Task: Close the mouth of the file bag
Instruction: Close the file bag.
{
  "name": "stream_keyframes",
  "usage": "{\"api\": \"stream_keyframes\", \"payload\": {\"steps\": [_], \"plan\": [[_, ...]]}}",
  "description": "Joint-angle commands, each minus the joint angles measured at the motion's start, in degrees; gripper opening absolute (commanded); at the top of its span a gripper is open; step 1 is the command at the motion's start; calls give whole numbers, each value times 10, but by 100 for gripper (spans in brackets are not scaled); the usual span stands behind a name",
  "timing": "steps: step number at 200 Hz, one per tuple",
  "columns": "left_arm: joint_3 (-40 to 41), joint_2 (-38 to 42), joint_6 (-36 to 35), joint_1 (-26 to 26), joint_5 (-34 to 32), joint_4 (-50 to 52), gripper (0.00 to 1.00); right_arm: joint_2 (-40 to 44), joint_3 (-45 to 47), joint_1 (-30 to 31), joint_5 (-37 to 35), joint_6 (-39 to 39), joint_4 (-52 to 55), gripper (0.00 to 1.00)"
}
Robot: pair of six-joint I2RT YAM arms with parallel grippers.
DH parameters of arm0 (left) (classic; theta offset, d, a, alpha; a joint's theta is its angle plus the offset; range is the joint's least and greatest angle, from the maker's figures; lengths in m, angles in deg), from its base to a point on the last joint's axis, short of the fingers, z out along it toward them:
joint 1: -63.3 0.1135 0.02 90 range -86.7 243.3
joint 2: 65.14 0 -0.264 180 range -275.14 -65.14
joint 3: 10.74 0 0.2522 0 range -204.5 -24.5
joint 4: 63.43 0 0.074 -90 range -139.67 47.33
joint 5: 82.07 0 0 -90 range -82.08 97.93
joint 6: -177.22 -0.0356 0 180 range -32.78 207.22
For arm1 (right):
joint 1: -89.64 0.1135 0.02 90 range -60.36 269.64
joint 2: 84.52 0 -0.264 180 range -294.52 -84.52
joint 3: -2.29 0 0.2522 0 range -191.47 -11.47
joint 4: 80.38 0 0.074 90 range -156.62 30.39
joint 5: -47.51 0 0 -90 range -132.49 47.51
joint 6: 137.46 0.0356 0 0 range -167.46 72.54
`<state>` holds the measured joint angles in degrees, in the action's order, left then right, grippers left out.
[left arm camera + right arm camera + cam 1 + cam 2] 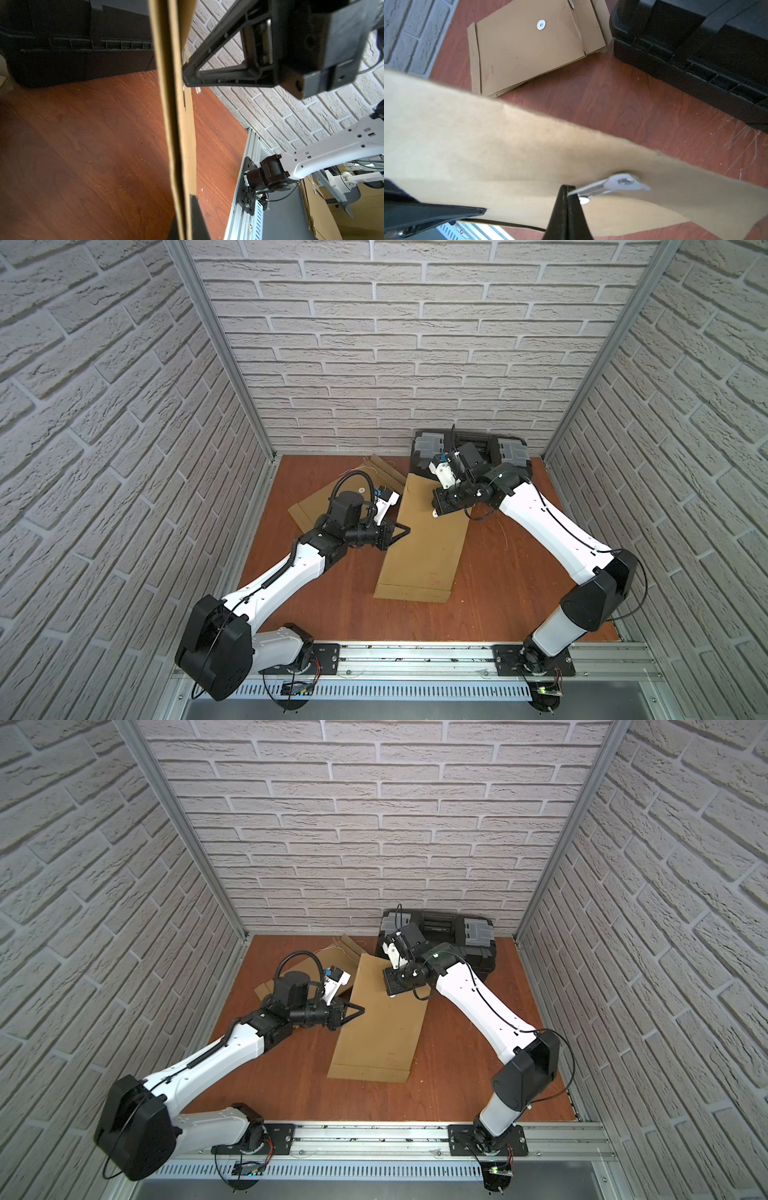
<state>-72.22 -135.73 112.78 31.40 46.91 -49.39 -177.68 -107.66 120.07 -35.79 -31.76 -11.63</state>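
Wood-grain table [498, 572]; clenched left gripper [405, 529] touches flat kraft file bag [424, 556], right gripper [566, 192] clamps its white tab [623, 182].

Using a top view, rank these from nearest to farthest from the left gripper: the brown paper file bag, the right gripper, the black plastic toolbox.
1. The brown paper file bag: the left gripper is shut on its left edge.
2. The right gripper: just across the bag, toward the back right, pinching its white fastener strip.
3. The black plastic toolbox: farther back, against the rear wall.
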Motion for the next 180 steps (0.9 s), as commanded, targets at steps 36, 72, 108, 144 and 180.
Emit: {"api": "stream_keyframes", "payload": {"steps": [36, 72, 108, 144, 180], "plan": [[-9, 8, 0, 0, -2, -41, 0, 81, 130, -27, 64, 36, -116, 5], [-15, 3, 0, 0, -1, -38, 0, 88, 150, -45, 73, 35, -116, 11], [-17, 6, 4, 1, -4, -36, 0, 104, 151, -56, 61, 22, -93, 28], [-13, 10, 19, 2, -15, -43, 0, 118, 139, -75, 28, 8, -57, 31], [19, 1, 92, -15, -42, -110, 0, 158, 148, -103, 22, 5, -45, 46]]}}
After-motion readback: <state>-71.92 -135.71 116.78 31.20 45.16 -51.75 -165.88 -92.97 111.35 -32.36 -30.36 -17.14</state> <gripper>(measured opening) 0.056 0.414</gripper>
